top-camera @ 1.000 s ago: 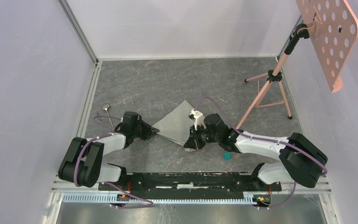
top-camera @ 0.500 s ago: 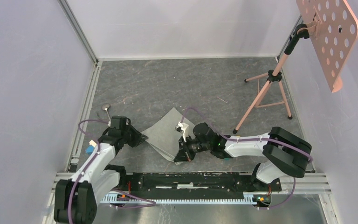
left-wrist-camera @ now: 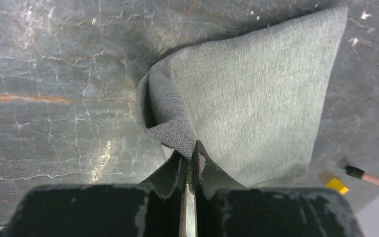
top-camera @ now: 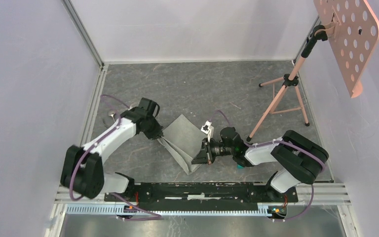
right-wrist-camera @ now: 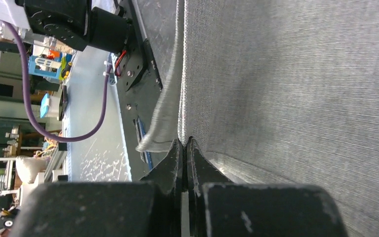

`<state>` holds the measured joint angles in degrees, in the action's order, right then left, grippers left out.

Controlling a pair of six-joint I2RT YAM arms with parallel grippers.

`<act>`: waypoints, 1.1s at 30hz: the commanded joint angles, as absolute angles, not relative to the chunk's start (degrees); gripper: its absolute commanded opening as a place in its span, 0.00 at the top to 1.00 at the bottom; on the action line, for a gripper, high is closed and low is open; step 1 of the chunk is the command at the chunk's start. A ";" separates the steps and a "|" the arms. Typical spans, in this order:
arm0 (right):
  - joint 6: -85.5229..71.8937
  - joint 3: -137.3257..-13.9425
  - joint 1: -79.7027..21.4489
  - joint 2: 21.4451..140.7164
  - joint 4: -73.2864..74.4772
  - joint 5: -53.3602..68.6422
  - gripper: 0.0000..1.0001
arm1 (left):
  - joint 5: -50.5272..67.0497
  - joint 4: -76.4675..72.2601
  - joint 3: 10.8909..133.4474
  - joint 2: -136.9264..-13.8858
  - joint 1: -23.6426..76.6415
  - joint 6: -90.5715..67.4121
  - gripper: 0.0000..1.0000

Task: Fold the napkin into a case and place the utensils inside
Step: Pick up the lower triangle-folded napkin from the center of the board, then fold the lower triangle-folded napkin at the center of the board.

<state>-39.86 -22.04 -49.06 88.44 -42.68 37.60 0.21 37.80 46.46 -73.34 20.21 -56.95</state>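
Observation:
The grey-green napkin (top-camera: 180,140) lies partly folded on the dark floor between the two arms. My left gripper (top-camera: 159,133) is shut on its left corner, and the cloth bunches into a small loop at the fingertips (left-wrist-camera: 190,153); the rest of the napkin (left-wrist-camera: 256,98) spreads away from them. My right gripper (top-camera: 197,159) is shut on the near edge, pinching two layers of napkin (right-wrist-camera: 301,89) at its tips (right-wrist-camera: 184,143). Of the utensils, only a spoon bowl (top-camera: 111,114) shows, left of the left arm.
A pink tripod stand (top-camera: 281,96) with a perforated board (top-camera: 348,37) stands at the right. A teal cube (top-camera: 240,166) peeks out under the right arm. A yellow cube (left-wrist-camera: 336,184) lies near the tripod leg (left-wrist-camera: 375,180). Metal rails edge the floor.
Both grippers carried the napkin left and toward the near edge, and the cloth has become narrower. The left gripper then swung back up and right; the right gripper eased back to the right.

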 commanded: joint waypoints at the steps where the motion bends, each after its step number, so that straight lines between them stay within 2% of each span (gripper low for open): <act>1: -39.58 -20.11 -47.46 90.43 -43.48 42.17 0.99 | -12.18 41.79 55.50 -82.23 22.55 -59.39 0.98; 11: -29.28 -24.61 -45.79 91.47 -31.50 38.32 0.98 | -12.01 41.29 65.03 -95.85 26.21 -59.49 0.98; 16: -24.24 -28.14 -45.42 89.12 -22.20 33.63 0.85 | -10.60 40.45 66.19 -98.99 26.89 -58.54 0.98; 21: -19.42 -31.37 -44.35 85.96 -13.26 27.84 0.76 | -11.80 39.90 66.39 -100.53 26.84 -57.89 0.98; 25: -16.87 -33.16 -43.32 84.97 -9.12 25.55 0.65 | -11.97 39.97 66.80 -101.76 26.84 -57.17 0.98; 33: -13.00 -36.64 -43.21 79.28 -1.27 17.19 0.51 | -9.74 38.18 66.18 -102.56 26.81 -56.45 0.98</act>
<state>-16.62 -32.91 -43.35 83.44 -5.74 22.63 -8.99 40.99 64.86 -101.75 26.87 -58.59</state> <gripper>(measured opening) 0.476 0.105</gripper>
